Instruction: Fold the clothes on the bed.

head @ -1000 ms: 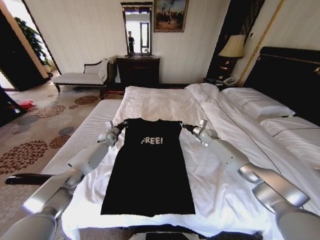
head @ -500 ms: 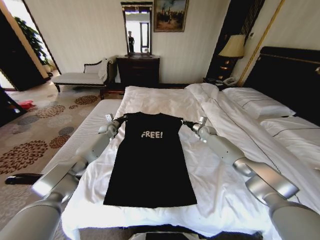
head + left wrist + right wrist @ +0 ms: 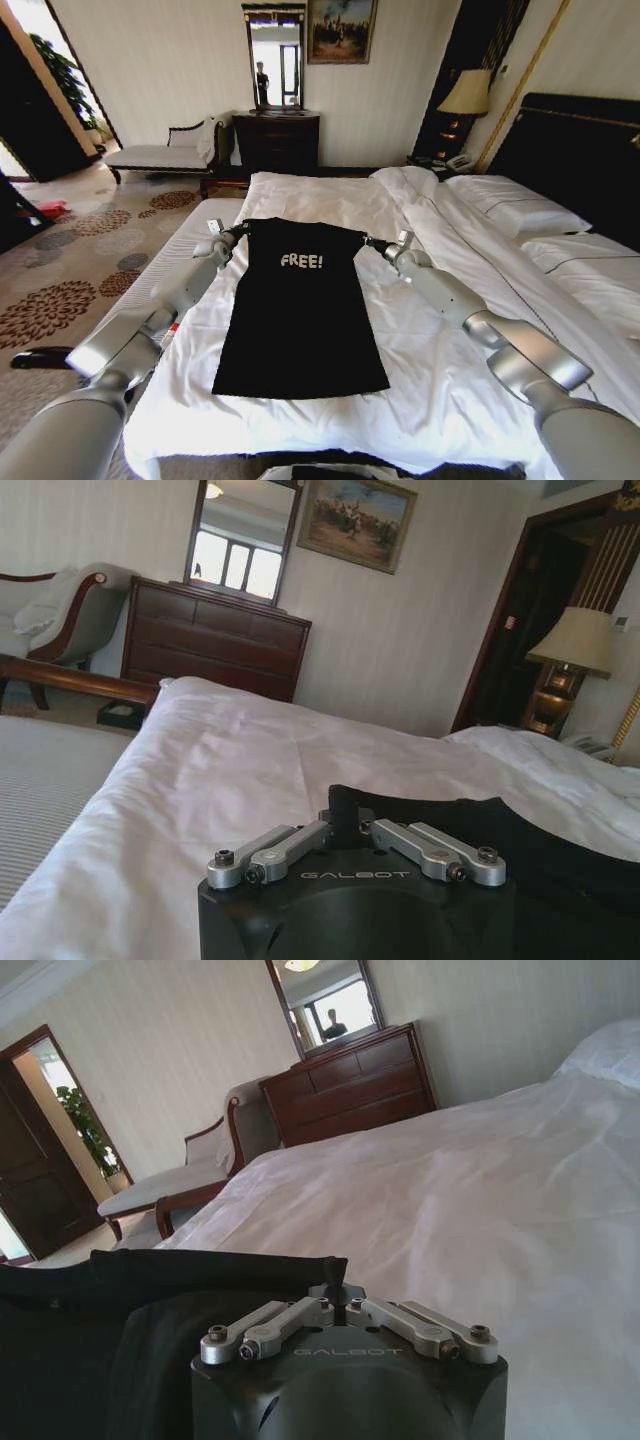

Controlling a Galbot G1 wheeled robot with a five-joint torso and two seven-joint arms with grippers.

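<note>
Black T-shirt (image 3: 300, 315) lying flat on the bed (image 3: 440, 390).
Left gripper (image 3: 229, 236) and right gripper (image 3: 377, 244) are each pinching a shoulder, jaws closed on fabric.

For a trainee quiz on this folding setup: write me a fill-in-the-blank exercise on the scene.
1. The black T-shirt lies spread on the white ____.
2. The white lettering on its chest reads ____.
3. The left tool and the right tool are each shut on a ____ corner of the shirt.
4. On the wall behind the dark dresser hangs a ____, beside a painting.

Missing words: bed; FREE!; shoulder; mirror
</note>
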